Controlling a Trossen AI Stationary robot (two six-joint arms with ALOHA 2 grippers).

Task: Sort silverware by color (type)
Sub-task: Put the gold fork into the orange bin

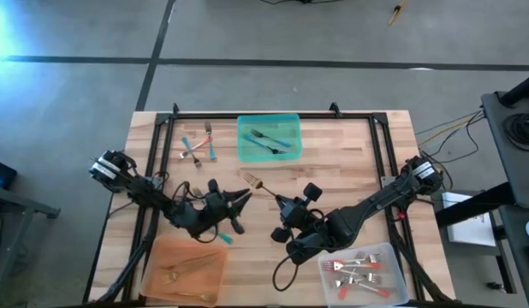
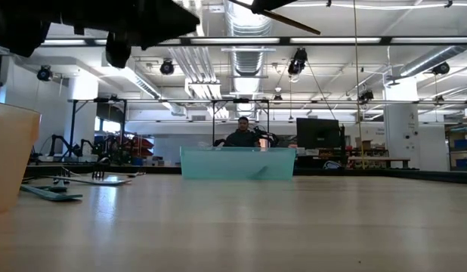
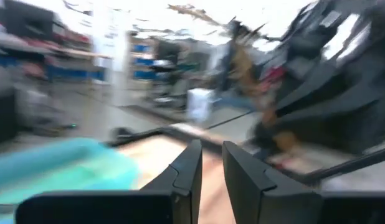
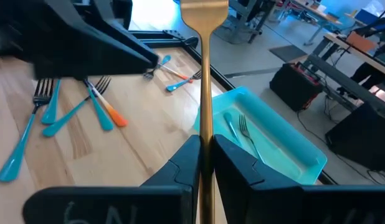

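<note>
Two arms met over the middle of the wooden desk [image 1: 350, 154]. The right end effector [image 1: 282, 203] was clenched on a gold fork [image 1: 258, 183], its handle pinched between the fingers and its tines pointing away toward the teal tray [image 1: 268, 138]; in the right wrist view the same gold fork [image 4: 205, 93] ran straight up from between the two dark fingers [image 4: 186, 158]. The left end effector [image 1: 244, 198] hovered just beside it with nothing in its grip — the left wrist view showed its fingers [image 3: 189, 171] close together with only a narrow gap.

Two teal-handled forks [image 1: 270, 139] lay inside the teal tray. Loose silverware [image 1: 197, 145] lay on the bare desk to the left of that tray — about four pieces, teal-handled and coral-handled, crossing one another; the exact count was hard to tell. Several pieces, mostly teal-handled, lay under the left arm. The orange tray [image 1: 186, 267] at the near left held about two gold pieces [image 1: 190, 263]. The clear tray [image 1: 367, 272] at the near right held roughly five red-handled forks [image 1: 357, 272], overlapped.

A person [image 2: 242, 134] sat in the room beyond the desk.
</note>
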